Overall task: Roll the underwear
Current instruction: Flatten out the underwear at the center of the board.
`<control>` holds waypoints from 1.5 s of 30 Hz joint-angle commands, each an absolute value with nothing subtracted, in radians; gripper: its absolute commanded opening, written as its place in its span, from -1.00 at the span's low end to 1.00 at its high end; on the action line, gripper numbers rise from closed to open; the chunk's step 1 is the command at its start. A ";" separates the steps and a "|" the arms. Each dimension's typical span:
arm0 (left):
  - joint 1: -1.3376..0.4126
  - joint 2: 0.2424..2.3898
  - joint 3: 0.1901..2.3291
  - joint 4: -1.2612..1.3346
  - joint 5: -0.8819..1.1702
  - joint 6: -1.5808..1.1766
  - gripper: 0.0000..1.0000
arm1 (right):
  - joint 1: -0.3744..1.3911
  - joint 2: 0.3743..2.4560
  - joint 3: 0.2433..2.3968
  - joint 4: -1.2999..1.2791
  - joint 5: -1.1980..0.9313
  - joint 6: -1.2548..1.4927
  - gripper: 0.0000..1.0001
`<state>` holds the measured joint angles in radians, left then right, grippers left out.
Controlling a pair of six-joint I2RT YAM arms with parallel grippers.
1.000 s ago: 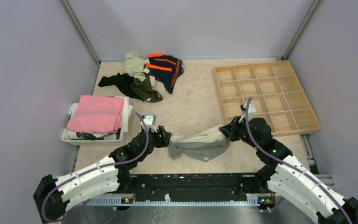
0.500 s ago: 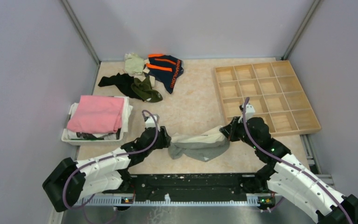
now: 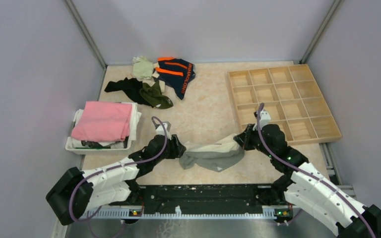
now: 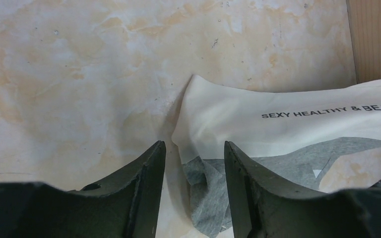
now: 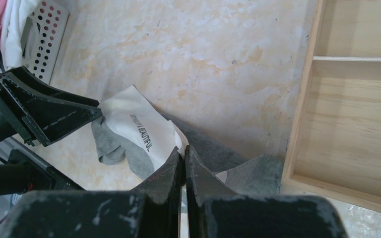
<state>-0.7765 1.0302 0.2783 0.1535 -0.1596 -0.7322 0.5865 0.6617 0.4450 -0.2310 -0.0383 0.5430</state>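
My right end effector (image 5: 183, 154) pinched the likely firmer cream waistband (image 4: 238, 126) of the limp, light grey cotton underwear (image 3: 213, 156), while my left end effector (image 4: 194, 148) stood half-open at its other corner.

Left arm (image 3: 106, 179): stretched out low, reaching toward the middle.
Left gripper (image 4: 193, 148): fingers apart, tips down low.
Right arm (image 3: 310, 186): bent, reaching in from the other side.
Right gripper (image 5: 183, 151): fingers squeezed together, pinching the grey underwear (image 3: 218, 157).
Both grippers: pointing at each other.
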 commanded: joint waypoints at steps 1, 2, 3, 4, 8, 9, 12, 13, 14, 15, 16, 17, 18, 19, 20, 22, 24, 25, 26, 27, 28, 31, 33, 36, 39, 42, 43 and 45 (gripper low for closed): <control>-0.772 1.044 0.277 0.237 -0.117 -0.738 0.00 | 0.581 0.661 0.439 -0.201 -0.035 0.535 -1.00; -0.771 1.049 0.274 0.244 -0.112 -0.738 -0.05 | 0.581 0.661 0.438 -0.201 -0.035 0.535 -1.00; -0.770 1.055 0.268 0.253 -0.107 -0.739 -0.12 | 0.581 0.660 0.437 -0.202 -0.034 0.536 -1.00; -0.769 1.062 0.265 0.263 -0.101 -0.739 -0.19 | 0.581 0.660 0.437 -0.202 -0.032 0.535 -1.00; -0.762 1.087 0.257 0.292 -0.085 -0.739 -0.49 | 0.581 0.653 0.442 -0.206 -0.026 0.536 -1.00; -0.759 1.092 0.256 0.299 -0.083 -0.737 -0.57 | 0.581 0.649 0.445 -0.208 -0.023 0.535 -1.00; -0.738 1.100 0.257 0.312 -0.067 -0.725 -0.87 | 0.582 0.648 0.459 -0.217 -0.016 0.530 -1.00; -0.727 1.097 0.261 0.313 -0.058 -0.719 -0.98 | 0.582 0.643 0.465 -0.223 -0.014 0.527 -1.00; -0.712 1.090 0.267 0.311 -0.050 -0.708 -1.00 | 0.581 0.638 0.473 -0.227 -0.011 0.523 -1.00; -0.702 1.075 0.278 0.302 -0.045 -0.691 -1.00 | 0.582 0.630 0.482 -0.231 -0.010 0.518 -1.00; -0.696 1.054 0.290 0.289 -0.045 -0.676 -1.00 | 0.583 0.620 0.492 -0.235 -0.011 0.508 -1.00; -0.693 1.026 0.302 0.279 -0.049 -0.655 -1.00 | 0.583 0.611 0.506 -0.239 -0.017 0.495 -1.00; -0.691 0.996 0.315 0.267 -0.055 -0.634 -1.00 | 0.582 0.604 0.524 -0.243 -0.031 0.479 -1.00; -0.690 0.958 0.328 0.254 -0.060 -0.615 -1.00 | 0.581 0.598 0.544 -0.248 -0.050 0.458 -1.00; -0.691 0.916 0.341 0.241 -0.063 -0.592 -1.00 | 0.581 0.594 0.570 -0.255 -0.065 0.440 -1.00; -0.690 0.826 0.363 0.221 -0.067 -0.554 -1.00 | 0.582 0.587 0.624 -0.279 -0.093 0.415 -1.00; -0.689 0.728 0.375 0.198 -0.071 -0.521 -1.00 | 0.581 0.578 0.665 -0.306 -0.110 0.407 -1.00; -0.689 0.677 0.380 0.182 -0.074 -0.509 -1.00 | 0.582 0.572 0.685 -0.320 -0.119 0.403 -1.00; -0.689 0.614 0.387 0.164 -0.072 -0.495 -1.00 | 0.582 0.565 0.705 -0.335 -0.129 0.401 -1.00; -0.690 0.564 0.395 0.144 -0.070 -0.482 -1.00 | 0.582 0.561 0.723 -0.347 -0.141 0.401 -1.00; -0.689 0.521 0.406 0.116 -0.064 -0.472 -1.00 | 0.581 0.558 0.743 -0.363 -0.157 0.402 -1.00; -0.690 0.415 0.455 0.016 -0.035 -0.450 -1.00 | 0.582 0.558 0.803 -0.420 -0.247 0.406 -1.00; -0.690 0.367 0.497 -0.097 -0.021 -0.453 -1.00 | 0.581 0.558 0.838 -0.461 -0.293 0.412 -1.00; -0.690 0.317 0.575 -0.224 0.011 -0.454 -1.00 | 0.581 0.546 0.879 -0.512 -0.355 0.436 -1.00; -0.689 0.277 0.628 -0.311 0.044 -0.469 -1.00 | 0.583 0.528 0.914 -0.555 -0.406 0.465 -1.00; -0.691 0.256 0.645 -0.368 0.016 -0.504 -1.00 | 0.582 0.528 0.924 -0.591 -0.416 0.486 -1.00; -0.690 0.256 0.638 -0.377 -0.006 -0.514 -1.00 | 0.582 0.538 0.915 -0.591 -0.410 0.490 -1.00; -0.690 0.265 0.594 -0.359 -0.062 -0.521 -1.00 | 0.583 0.568 0.872 -0.560 -0.380 0.494 -1.00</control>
<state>-0.6941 0.2600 0.6189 -0.2909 0.0021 -0.4923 0.5865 0.5323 0.8799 -0.5560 -0.3767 0.4652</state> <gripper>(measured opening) 0.008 0.007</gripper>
